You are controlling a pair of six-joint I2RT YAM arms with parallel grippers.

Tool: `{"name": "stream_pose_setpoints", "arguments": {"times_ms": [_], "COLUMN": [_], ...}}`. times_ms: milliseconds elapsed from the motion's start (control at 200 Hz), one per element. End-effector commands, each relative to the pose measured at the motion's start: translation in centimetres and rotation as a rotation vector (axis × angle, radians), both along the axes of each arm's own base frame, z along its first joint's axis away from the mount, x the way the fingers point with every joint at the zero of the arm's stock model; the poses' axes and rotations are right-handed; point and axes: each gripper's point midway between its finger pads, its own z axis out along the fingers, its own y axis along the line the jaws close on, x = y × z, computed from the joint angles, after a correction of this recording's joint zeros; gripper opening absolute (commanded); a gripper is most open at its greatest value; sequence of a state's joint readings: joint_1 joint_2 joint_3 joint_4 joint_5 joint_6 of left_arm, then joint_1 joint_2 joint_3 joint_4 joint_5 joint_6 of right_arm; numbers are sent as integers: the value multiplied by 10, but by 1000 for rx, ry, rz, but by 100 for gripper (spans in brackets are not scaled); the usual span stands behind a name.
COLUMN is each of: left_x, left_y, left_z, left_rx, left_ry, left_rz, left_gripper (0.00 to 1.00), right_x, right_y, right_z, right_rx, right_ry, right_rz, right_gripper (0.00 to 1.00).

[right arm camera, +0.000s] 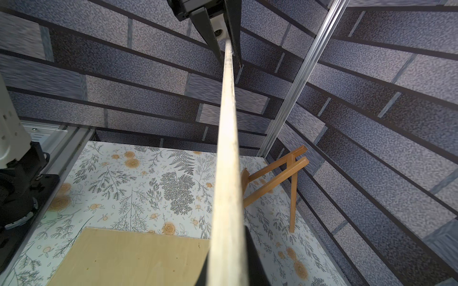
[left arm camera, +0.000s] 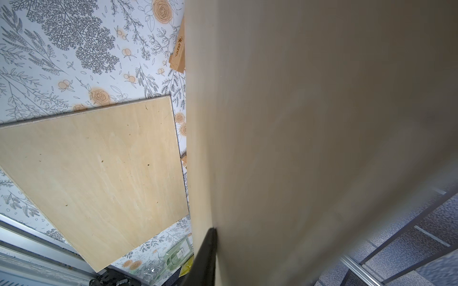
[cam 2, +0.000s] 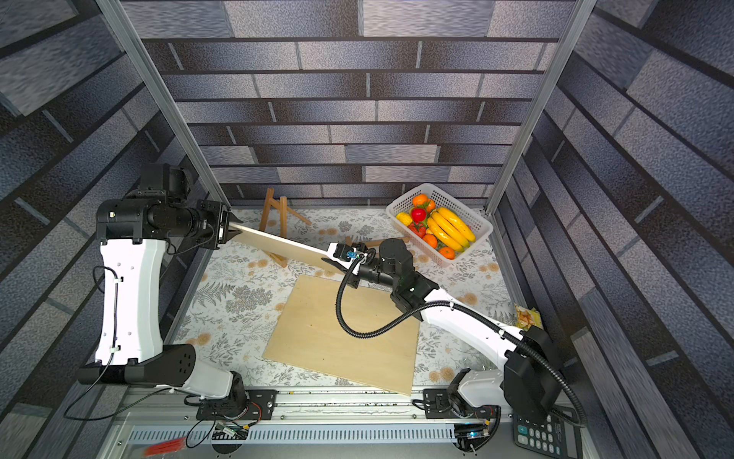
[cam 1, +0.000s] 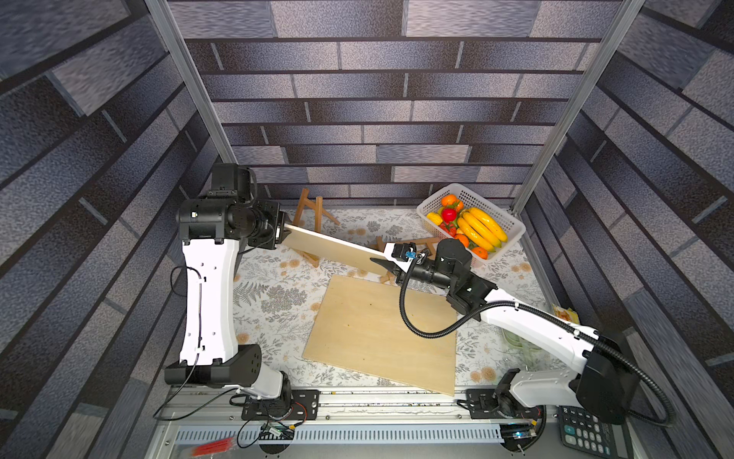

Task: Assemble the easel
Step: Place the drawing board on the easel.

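I hold a thin pale wooden board [cam 1: 333, 248] on edge above the table, one arm at each end. My left gripper [cam 1: 284, 232] is shut on its far-left end; my right gripper [cam 1: 387, 264] is shut on its near-right end. In the right wrist view the board's edge [right arm camera: 228, 148] runs from my right gripper [right arm camera: 228, 247] to the left gripper [right arm camera: 228, 44]. The board [left arm camera: 297, 123] fills the left wrist view beside one black finger [left arm camera: 208, 255]. A brown wooden easel [cam 1: 313, 214] stands upright behind the board at the back, also seen as the easel [right arm camera: 280, 178] near the wall.
A second, larger board [cam 1: 381, 334] lies flat on the floral tablecloth. More brown easel wood [cam 1: 421, 241] lies behind my right wrist. A white basket [cam 1: 512, 234] of fruit sits back right. A calculator [cam 1: 588, 433] rests on the front rail at the right.
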State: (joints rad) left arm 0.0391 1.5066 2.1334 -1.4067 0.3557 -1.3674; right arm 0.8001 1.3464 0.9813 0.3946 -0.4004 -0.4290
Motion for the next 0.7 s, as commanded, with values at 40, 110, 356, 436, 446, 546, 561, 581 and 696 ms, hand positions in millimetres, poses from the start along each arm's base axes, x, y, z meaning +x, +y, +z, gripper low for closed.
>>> {"name": "stream_pose_setpoints", "arguments": {"times_ms": [40, 110, 356, 436, 446, 546, 561, 581, 696], "left_x": [15, 21, 45, 53, 53, 60, 61, 62, 65], "left_y": [-32, -27, -18, -18, -17, -16, -15, -14, -11], "left_z": [62, 58, 43, 41, 40, 36, 35, 33, 26], "left_rx": [-151, -173, -214, -220, -221, -225, -226, -227, -241], "left_ry": [-277, -278, -260, -259, -258, -249, -248, -245, -230], "left_rz": [-163, -153, -160, -166, -167, -167, -168, -166, -155], "left_gripper": [0, 0, 0, 0, 0, 0, 0, 0, 5], "right_x": [8, 12, 25, 29, 29, 34, 35, 35, 38], "right_y": [13, 16, 28, 31, 32, 35, 35, 36, 39], "right_z": [26, 22, 18, 15, 14, 10, 9, 8, 0], "right_rx": [101, 96, 97, 100, 101, 105, 104, 103, 99], "right_ry": [48, 54, 58, 72, 74, 86, 87, 88, 100], "right_rz": [-11, -15, -24, -29, -29, -35, -38, -37, -41], "right_gripper": [0, 0, 0, 0, 0, 0, 0, 0, 0]}}
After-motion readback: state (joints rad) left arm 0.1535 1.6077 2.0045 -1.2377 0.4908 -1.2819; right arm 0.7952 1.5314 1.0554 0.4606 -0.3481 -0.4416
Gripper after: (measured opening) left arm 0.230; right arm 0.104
